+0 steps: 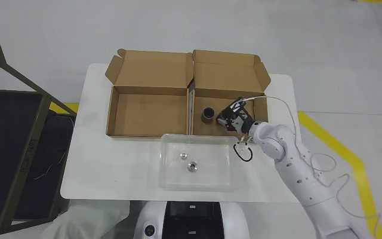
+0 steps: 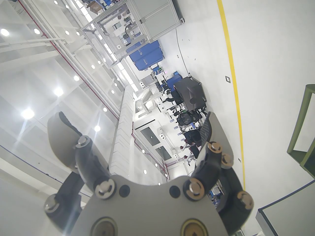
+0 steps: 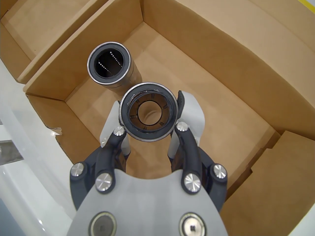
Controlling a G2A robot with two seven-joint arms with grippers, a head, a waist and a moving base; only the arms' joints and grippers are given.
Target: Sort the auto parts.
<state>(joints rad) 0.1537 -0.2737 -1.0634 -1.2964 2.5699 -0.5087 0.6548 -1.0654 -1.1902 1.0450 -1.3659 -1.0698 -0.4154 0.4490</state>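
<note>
On the table (image 1: 101,173) two open boxes stand side by side, and everything here is placed from the right box (image 1: 203,126). The left box (image 1: 149,113) touches its side wall. The tray (image 1: 209,176) lies just beside its front wall, on the robot's side. The right arm (image 1: 298,173) reaches in over that front wall. The right gripper (image 3: 149,115) hangs above the box floor, pinching a bearing (image 3: 169,121) by its outer wall, one finger on either side. The held bearing's long axis runs straight down toward the floor, so its bore faces the wrist camera. A second bearing (image 3: 109,62) stands upright on the box floor. It is just beside the held one, toward the wall shared with the left box, and a narrow gap appears to separate the two. That gap is what the next move turns on. As I judge it, lowering straight down should set the held bearing on bare cardboard, while any drift toward the shared wall risks knocking the standing one over. The left gripper (image 2: 134,121) is spread wide with nothing between its fingers and faces out into the hall, so the right arm is the nearer one. Two small metal parts (image 1: 191,167) lie in the tray, in front of the right box.
</note>
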